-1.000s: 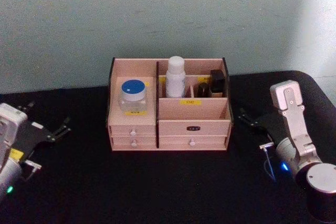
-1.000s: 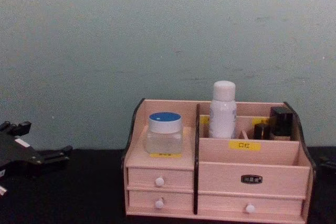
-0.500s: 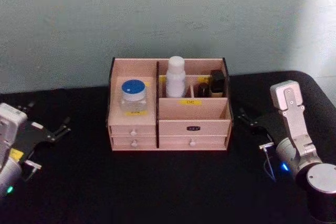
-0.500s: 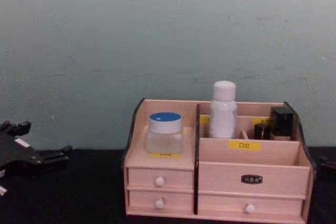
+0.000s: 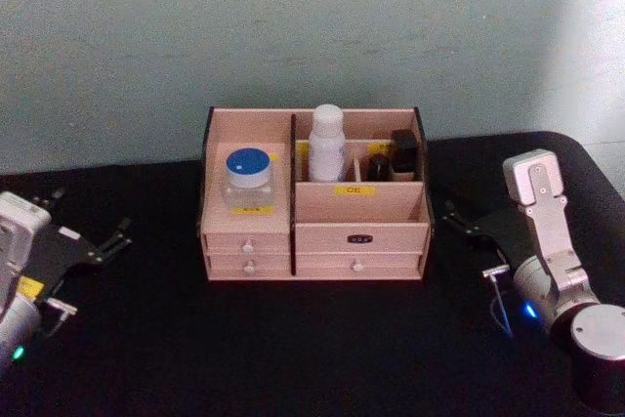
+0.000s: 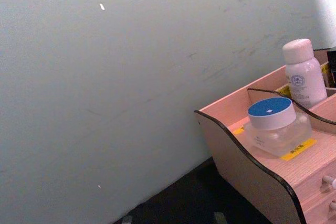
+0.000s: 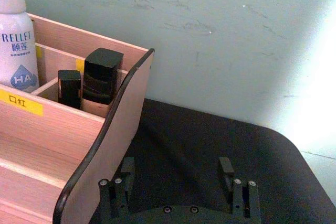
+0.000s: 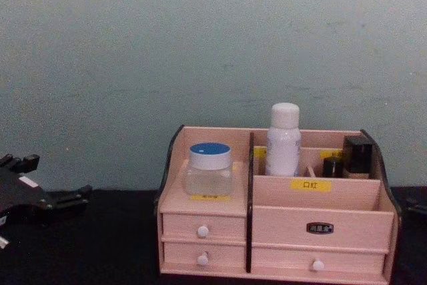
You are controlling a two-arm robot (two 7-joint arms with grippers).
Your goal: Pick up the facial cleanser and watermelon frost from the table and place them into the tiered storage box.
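A black table (image 5: pixel 312 349) stands against a pale blue-green wall (image 5: pixel 293 26). The storage box (image 5: pixel 359 214) sits at the middle of the table, close to the wall. On its left shelf, above two small drawers, stands a clear jar (image 5: pixel 247 181) with a blue lid, over a yellow label. In the back row of the right section a white bottle (image 5: pixel 326 144) stands upright, just right of the black divider. Further right in that row are two dark containers: a short one (image 5: pixel 378 165) and a taller one (image 5: pixel 404 153) at the box's right end. The front compartment below the yellow label holds nothing that can be seen.

The left gripper (image 5: pixel 93 241) rests low over the table, well to the left of the box, its fingers spread and holding nothing. The right gripper (image 5: pixel 459 220) sits just right of the box, close to its black side edge; its fingers are spread too, with bare table between them.
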